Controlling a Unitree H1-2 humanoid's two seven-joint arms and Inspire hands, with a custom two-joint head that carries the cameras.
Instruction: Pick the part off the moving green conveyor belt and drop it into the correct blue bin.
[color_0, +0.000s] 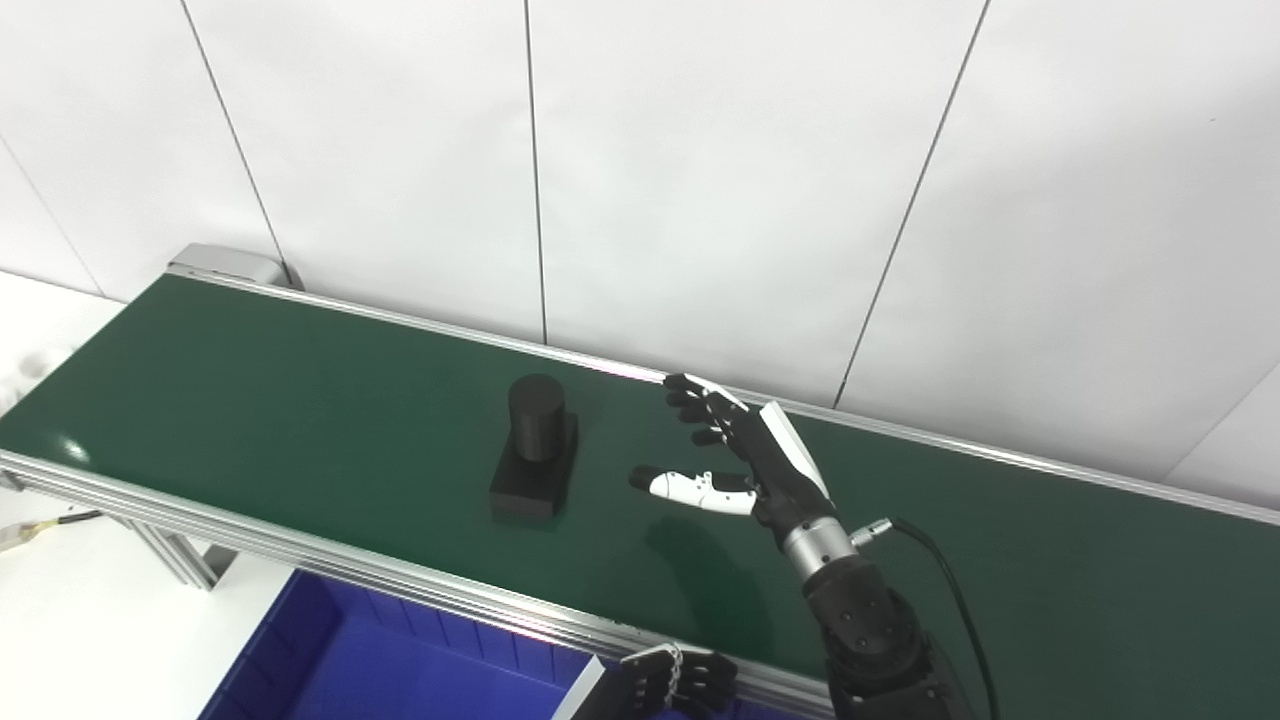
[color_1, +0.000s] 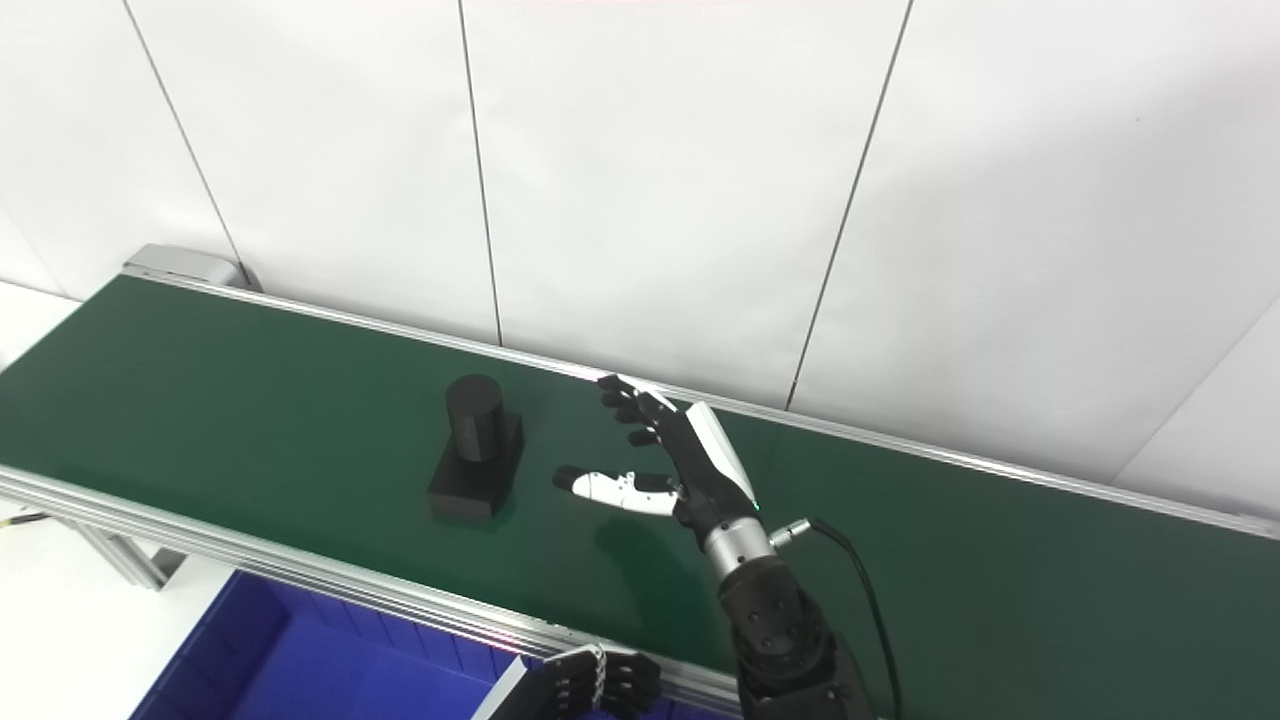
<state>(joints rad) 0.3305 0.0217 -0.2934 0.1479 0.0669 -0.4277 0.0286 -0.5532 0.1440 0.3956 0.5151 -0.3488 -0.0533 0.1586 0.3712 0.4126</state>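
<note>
A black part (color_0: 537, 452), an upright cylinder on a square base, stands on the green conveyor belt (color_0: 250, 390), left of centre. My right hand (color_0: 740, 450) is open over the belt, just right of the part, fingers and thumb spread toward it, not touching it. My left hand (color_0: 670, 682) is low at the bottom edge, in front of the belt's near rail, with its fingers curled; it holds nothing that I can see. A blue bin (color_0: 400, 670) sits below the belt's near rail.
The belt's aluminium near rail (color_0: 300, 550) runs between the belt and the bin. A white panelled wall (color_0: 700, 180) stands right behind the belt. A cable (color_0: 940, 580) hangs from my right wrist.
</note>
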